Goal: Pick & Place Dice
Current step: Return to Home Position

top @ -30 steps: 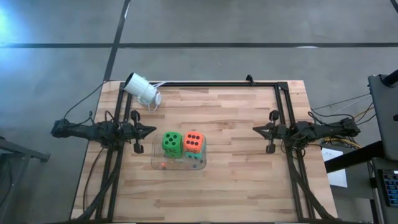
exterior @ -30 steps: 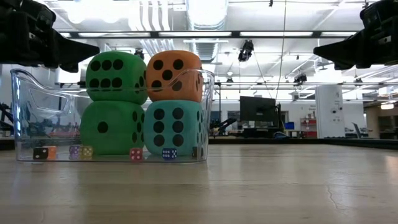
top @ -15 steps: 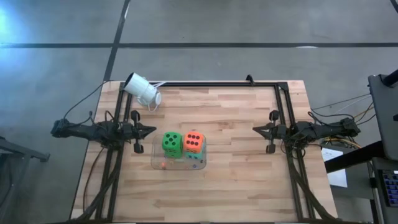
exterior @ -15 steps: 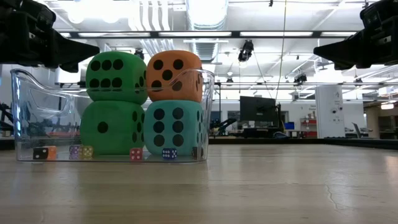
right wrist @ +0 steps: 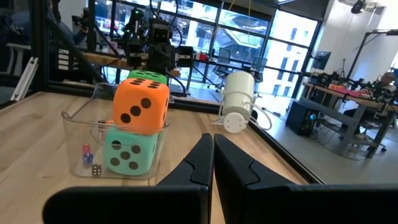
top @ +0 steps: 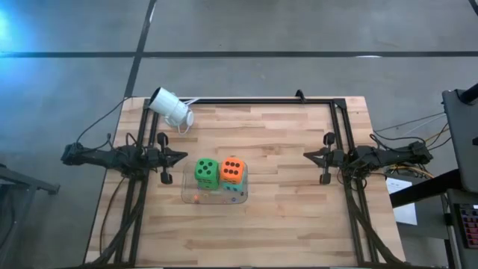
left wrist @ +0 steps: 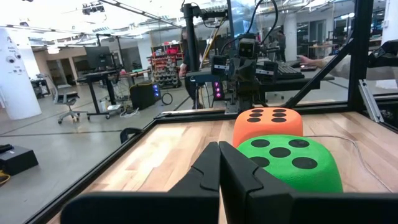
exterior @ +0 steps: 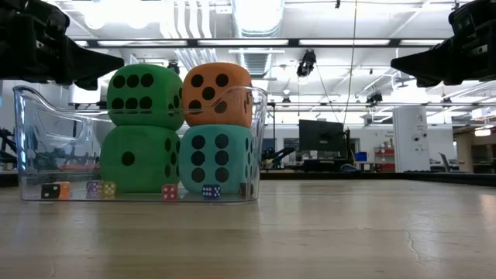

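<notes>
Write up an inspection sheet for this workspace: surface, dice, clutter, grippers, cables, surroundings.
Surface: wooden table, otherwise bare.
Job's things: clear bin holds four big dice: green die on a second green die, orange die on teal die. Small dice lie on its floor.
Clutter: white camera lying at a left-side table corner.
Grippers: left gripper shut, empty, just left of the bin. Right gripper shut, empty, near the table's right edge.
Cables: cables trail off the right arm; more trail off the left.
Surroundings: grey floor; a monitor in the room behind.
</notes>
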